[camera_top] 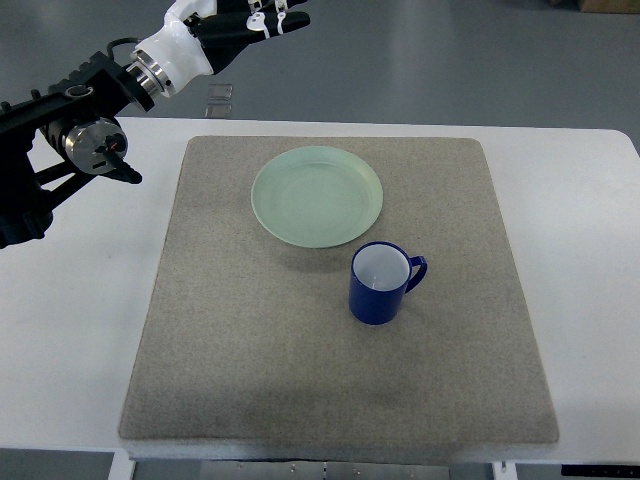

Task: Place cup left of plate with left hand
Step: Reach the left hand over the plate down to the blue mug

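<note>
**Cup still waiting, left hand up at the far edge**

Nothing placed yet, by the look of it. The blue cup (380, 284) stands upright on the grey mat (250, 380), just near and right of the green plate (317, 196), handle pointing right. That is the wrong side of the plate. The left hand (255, 22) hovers beyond the far-left corner of the white worktop (80, 330), fingers stretched out and spread, holding nothing. Cup and hand are well apart, with the plate lying between them. Reach, grasp, carry and set-down all seem left to do.
</note>
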`<state>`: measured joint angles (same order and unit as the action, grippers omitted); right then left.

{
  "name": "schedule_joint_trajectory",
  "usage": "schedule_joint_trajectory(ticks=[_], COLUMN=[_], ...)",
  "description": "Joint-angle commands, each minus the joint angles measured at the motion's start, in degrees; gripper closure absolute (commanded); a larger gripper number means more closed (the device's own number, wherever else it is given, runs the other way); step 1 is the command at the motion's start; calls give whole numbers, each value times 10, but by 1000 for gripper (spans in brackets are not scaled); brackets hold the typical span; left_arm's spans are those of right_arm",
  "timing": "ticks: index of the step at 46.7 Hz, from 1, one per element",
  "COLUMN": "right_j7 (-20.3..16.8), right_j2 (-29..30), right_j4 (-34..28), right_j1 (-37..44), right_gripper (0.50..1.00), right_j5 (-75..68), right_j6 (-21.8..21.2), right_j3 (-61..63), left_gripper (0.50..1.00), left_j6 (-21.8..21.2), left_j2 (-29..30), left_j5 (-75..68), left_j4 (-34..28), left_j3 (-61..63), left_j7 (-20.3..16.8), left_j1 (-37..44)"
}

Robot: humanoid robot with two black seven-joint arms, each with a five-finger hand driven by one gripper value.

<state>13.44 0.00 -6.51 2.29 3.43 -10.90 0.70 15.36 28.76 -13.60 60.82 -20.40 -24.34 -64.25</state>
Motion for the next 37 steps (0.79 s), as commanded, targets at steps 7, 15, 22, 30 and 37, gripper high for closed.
schedule_joint_trajectory(ticks=[7, 15, 22, 30, 37], right_j7=[0, 0, 0, 0, 0], right_j2=[0, 0, 0, 0, 0], right_j4=[0, 0, 0, 0, 0], right_j1=[0, 0, 0, 0, 0], right_gripper=[568, 568, 568, 568, 568], right_j5=[0, 0, 0, 0, 0], right_j6=[0, 0, 0, 0, 0], right_j3=[0, 0, 0, 0, 0], left_gripper=[506, 506, 506, 506, 506], left_j6=[91, 110, 110, 113, 112], left_j2=[6, 5, 3, -3, -10], left_j5=[-54, -54, -55, -82, -122], left_j4=[1, 0, -1, 0, -1], left_j3=[39, 82, 94, 93, 89], left_j7=[0, 0, -1, -2, -7], left_j1=[4, 6, 30, 53, 81])
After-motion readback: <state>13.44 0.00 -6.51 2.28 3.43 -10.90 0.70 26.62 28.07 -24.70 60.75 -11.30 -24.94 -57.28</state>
